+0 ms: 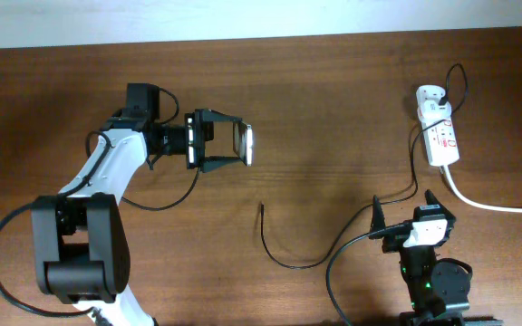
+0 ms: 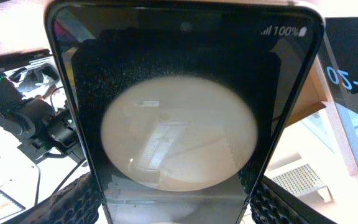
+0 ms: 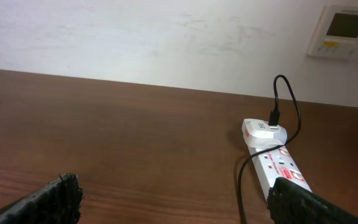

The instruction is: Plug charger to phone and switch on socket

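Note:
My left gripper is shut on the phone and holds it on edge above the table at centre left. In the left wrist view the phone fills the frame, its dark glass squeezed between both pads. The charger is a thin black cable that lies curved on the table. Its plug tip is free at mid-table, well apart from the phone, and its other end runs to the white adapter in the socket. My right gripper stands open and empty near the front edge, with the socket ahead of it on the right.
A thick white cord leaves the socket toward the right edge. The left arm's base stands at the front left. Part of the charger cable passes just inside my right finger. A wall panel hangs behind the table.

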Tool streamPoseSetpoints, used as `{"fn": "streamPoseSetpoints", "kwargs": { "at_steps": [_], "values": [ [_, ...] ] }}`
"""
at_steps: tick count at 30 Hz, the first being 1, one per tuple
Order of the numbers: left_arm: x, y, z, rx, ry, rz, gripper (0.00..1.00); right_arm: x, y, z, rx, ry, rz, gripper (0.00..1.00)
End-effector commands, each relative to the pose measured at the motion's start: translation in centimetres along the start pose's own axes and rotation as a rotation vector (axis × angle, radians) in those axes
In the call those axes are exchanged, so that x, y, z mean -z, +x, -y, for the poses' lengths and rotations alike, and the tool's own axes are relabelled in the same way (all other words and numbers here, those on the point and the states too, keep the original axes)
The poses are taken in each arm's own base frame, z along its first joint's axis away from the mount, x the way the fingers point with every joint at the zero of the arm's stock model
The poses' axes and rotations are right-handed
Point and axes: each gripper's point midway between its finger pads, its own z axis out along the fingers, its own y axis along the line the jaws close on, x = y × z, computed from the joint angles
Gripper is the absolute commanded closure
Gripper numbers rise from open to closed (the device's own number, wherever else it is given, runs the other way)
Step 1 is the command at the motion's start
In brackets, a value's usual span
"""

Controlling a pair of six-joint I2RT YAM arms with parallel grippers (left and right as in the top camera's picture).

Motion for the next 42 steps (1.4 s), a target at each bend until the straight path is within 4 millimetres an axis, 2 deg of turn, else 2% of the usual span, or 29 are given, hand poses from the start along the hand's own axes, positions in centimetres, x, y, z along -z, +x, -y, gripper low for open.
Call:
{"fn": "streamPoseSetpoints", "kwargs": {
  "at_steps": [1, 7, 12, 14, 15, 19, 22, 24, 27, 30, 32, 37, 39, 40, 42],
  "values": [
    [0.2, 0.9, 0.8, -0.019, 0.017, -0.049, 1.00, 0.0, -1.1, 0.0, -0.004, 0.002, 0.052, 0.01],
    [0.2, 0.9, 0.8, -0.019, 0.017, -0.049, 1.00, 0.8, -4.7, 0.2, -0.005, 0.000, 0.138, 0.01],
    [0.2, 0.8, 1.1, -0.065, 0.018, -0.048, 1.00, 0.8, -5.6, 0.0, -0.004, -0.019, 0.044, 0.01],
    [0.2, 0.6, 1.1, -0.073, 0.015, -0.033, 1.00, -0.5, -7.1, -1.0, -0.005, -0.090, -0.028, 0.01],
    [0.2, 0.4, 1.3, -0.097, 0.014, -0.025, 1.00, -2.1, -8.3, -1.4, -0.009, -0.120, -0.104, 0.01],
    [0.2, -0.1, 1.8, -0.167, 0.013, 0.000, 1.00, -6.3, -11.0, -3.8, -0.034, -0.282, -0.230, 0.01],
    [0.2, -0.1, 1.8, -0.171, 0.013, 0.002, 1.00, -9.4, -11.9, -5.3, -0.059, -0.373, -0.307, 0.01],
    [0.2, -0.2, 2.0, -0.194, 0.013, 0.005, 1.00, -10.2, -11.9, -6.2, -0.073, -0.430, -0.323, 0.01],
    [0.2, -1.3, 2.0, -0.200, 0.005, 0.067, 1.00, -10.3, -11.9, -6.7, -0.169, -0.445, -0.350, 0.01],
    [0.3, -2.2, 2.0, -0.201, -0.002, 0.120, 1.00, -9.8, -12.2, -7.9, -0.183, -0.525, -0.345, 0.01],
    [0.4, -2.7, 2.7, -0.265, 0.001, 0.152, 1.00, -9.4, -12.4, -8.5, -0.190, -0.567, -0.343, 0.01],
    [0.4, -3.0, 3.0, -0.296, 0.002, 0.175, 1.00, -9.4, -12.7, -8.6, -0.187, -0.574, -0.330, 0.01],
    [0.6, -3.7, 3.6, -0.341, 0.006, 0.217, 1.00, -8.9, -13.1, -9.4, -0.196, -0.636, -0.318, 0.01],
    [0.6, -3.9, 4.2, -0.387, 0.012, 0.235, 1.00, -8.5, -13.9, -10.3, -0.197, -0.703, -0.287, 0.01],
    [0.9, -4.8, 4.5, -0.400, 0.011, 0.295, 1.00, -8.9, -14.3, -10.4, -0.262, -0.707, -0.289, 0.01]
  ]
}}
